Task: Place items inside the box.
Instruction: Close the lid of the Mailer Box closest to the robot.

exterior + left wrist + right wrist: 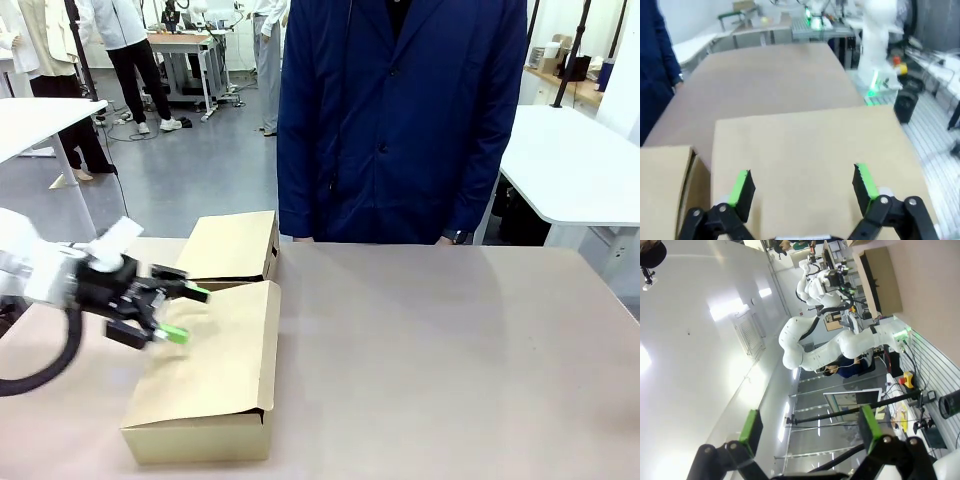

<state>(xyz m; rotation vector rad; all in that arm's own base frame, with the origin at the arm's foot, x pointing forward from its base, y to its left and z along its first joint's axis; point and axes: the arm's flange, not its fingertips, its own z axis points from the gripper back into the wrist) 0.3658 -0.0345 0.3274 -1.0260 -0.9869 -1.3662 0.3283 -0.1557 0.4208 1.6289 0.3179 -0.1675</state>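
Observation:
A brown cardboard box (215, 380) sits at the table's left, its near flap folded down over the top and a smaller closed box behind it. My left gripper (187, 314) hovers over the left side of the closed flap, open, nothing between its green pads. In the left wrist view the open left gripper (804, 185) looks along the flat cardboard flap (805, 140). My right gripper (809, 427) is open and empty, aimed at a far wall, with the box (880, 280) small at the top right. The pouches, knife, stapler and marker are out of view.
A person in a navy coat (400, 120) stands at the table's far edge, arms down. The tan table (450, 350) stretches bare to the right of the box. White tables stand at both sides behind.

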